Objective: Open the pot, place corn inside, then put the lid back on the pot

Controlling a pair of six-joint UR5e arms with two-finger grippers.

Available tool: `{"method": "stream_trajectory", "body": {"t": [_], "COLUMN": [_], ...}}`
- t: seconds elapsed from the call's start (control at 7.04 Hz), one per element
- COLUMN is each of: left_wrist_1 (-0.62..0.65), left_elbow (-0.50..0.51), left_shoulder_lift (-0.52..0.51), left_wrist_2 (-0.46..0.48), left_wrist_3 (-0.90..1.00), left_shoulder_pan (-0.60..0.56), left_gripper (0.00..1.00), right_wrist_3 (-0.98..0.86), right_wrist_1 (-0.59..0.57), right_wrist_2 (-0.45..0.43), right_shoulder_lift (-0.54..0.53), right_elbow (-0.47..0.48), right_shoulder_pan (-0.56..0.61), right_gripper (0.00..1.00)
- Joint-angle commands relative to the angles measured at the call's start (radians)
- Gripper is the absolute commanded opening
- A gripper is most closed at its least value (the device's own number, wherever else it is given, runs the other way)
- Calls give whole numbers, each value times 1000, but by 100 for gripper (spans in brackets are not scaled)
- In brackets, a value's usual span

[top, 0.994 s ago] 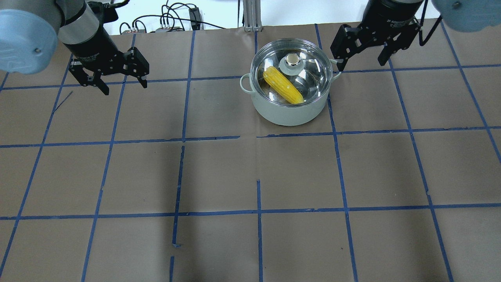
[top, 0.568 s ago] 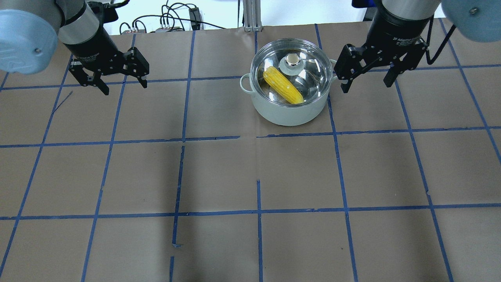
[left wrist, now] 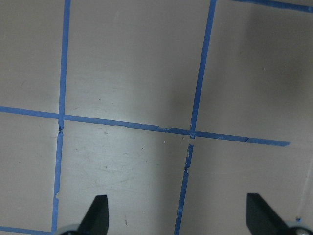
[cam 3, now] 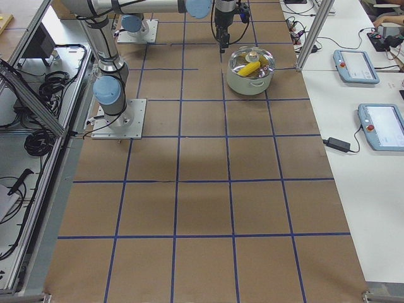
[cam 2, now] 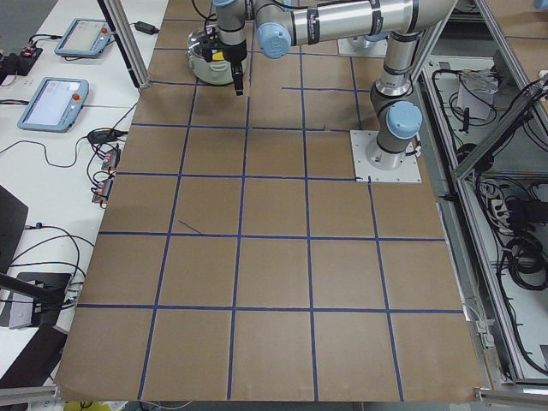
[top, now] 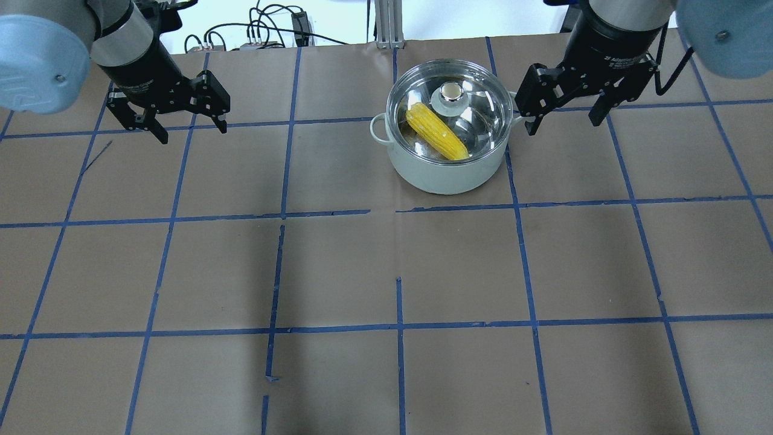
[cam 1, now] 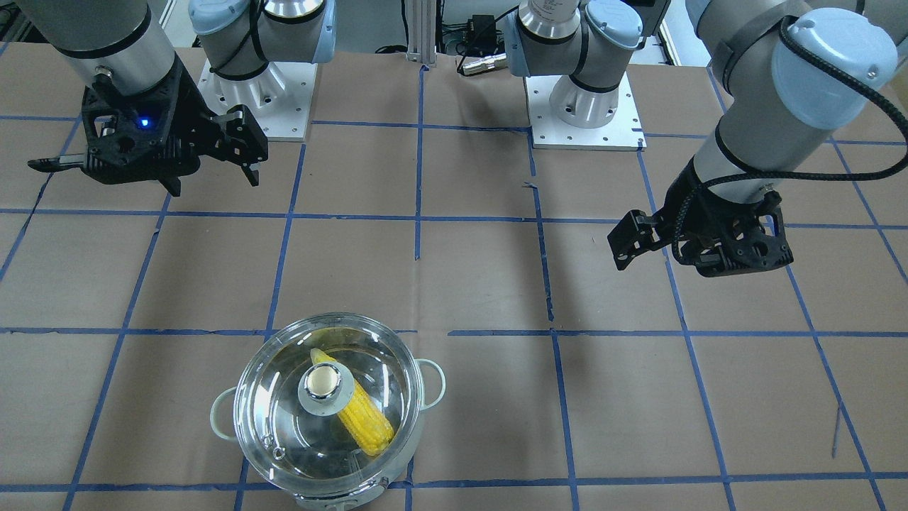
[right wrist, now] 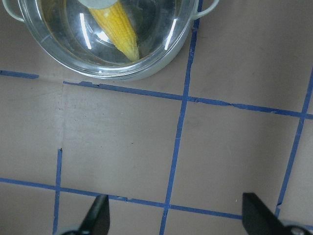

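Right gripper [top: 564,124] has eased back beside the pot [top: 444,175], fingers spread empty like the left gripper [top: 193,136], and I fear a stray swing knocks it, unseating the lid [top: 477,96].

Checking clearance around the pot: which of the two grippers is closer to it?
The right gripper: it hangs open just beside the pot, while the left gripper, also open, is far off on the other side.
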Motion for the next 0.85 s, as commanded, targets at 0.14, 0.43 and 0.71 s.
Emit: {"method": "stream_trajectory", "body": {"t": [0.14,0.43,0.71], "left_wrist_1": [3,3,3], "left_elbow": [-2,-2,-1], "left_shoulder_lift": [-1,-1,-4], "left_wrist_2": [0,0,0], "left_wrist_3": [0,0,0], "left_shoulder_pan": [0,0,0], "left_gripper": [100,100,100], "right_wrist_3": [0,0,0], "right_wrist_1": [-58,-63,-65], "right_wrist_2": [1,1,1], "right_shoulder_lift": [2,2,2], "right_elbow": [42,43,43], "right_shoulder_pan": [0,0,0], "right_gripper": [95,95,95]}}
